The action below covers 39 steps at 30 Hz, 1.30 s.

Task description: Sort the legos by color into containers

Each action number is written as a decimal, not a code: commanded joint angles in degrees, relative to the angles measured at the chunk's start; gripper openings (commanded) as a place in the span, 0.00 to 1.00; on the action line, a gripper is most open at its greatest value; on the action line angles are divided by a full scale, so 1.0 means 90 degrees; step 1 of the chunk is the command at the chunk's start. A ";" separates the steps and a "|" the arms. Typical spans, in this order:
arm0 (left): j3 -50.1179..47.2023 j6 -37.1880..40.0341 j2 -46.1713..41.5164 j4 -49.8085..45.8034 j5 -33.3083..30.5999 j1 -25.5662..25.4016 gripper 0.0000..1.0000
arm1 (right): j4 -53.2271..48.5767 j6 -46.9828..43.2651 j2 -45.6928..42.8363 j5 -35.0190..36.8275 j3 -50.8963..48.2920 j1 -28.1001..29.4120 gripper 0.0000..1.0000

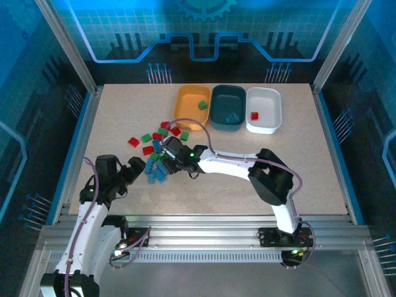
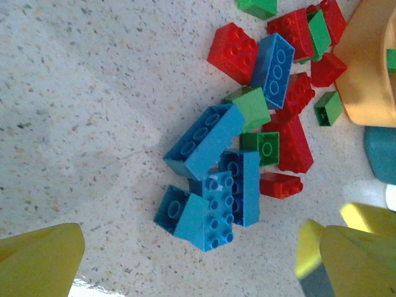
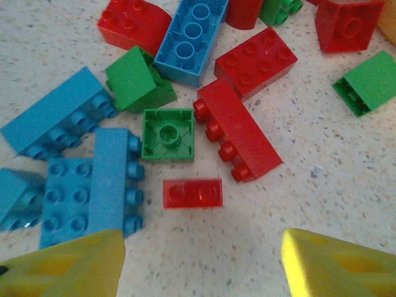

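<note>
Several legos [image 3: 192,193] lie just beyond right end effector [image 3: 201,263].

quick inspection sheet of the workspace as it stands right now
surface: speckled tabletop, no spills seen
job's things: mixed legos piled left of centre; orange-yellow bin holds a green brick, dark teal bin a blue brick, white bin a red brick
clutter: nothing seen
grippers: left gripper open beside the pile's blue bricks; right gripper open over the pile; both empty
cables: cables run along both arms
surroundings: aluminium frame, blue-lit walls
</note>
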 commanded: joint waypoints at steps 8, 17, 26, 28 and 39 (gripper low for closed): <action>-0.0189 -0.0125 -0.0065 -0.0199 0.0528 0.0086 0.99 | -0.0528 0.0428 0.0831 -0.0265 0.0672 -0.0337 0.62; -0.0179 -0.0082 -0.0045 -0.0097 0.0482 0.0086 0.99 | -0.0498 0.0265 0.1251 -0.0621 0.1010 -0.0425 0.59; -0.0125 -0.0053 0.0111 -0.0008 0.0530 0.0085 0.99 | -0.0201 0.0252 0.1058 -0.0575 0.0743 -0.0490 0.36; -0.0131 -0.0053 0.0138 0.0020 0.0545 0.0086 0.99 | -0.0089 0.0248 0.0887 -0.0575 0.0563 -0.0476 0.32; -0.0334 0.0029 0.0320 0.0831 0.1444 0.0068 0.99 | 0.0358 0.0336 -0.0715 -0.0239 -0.0823 -0.0545 0.30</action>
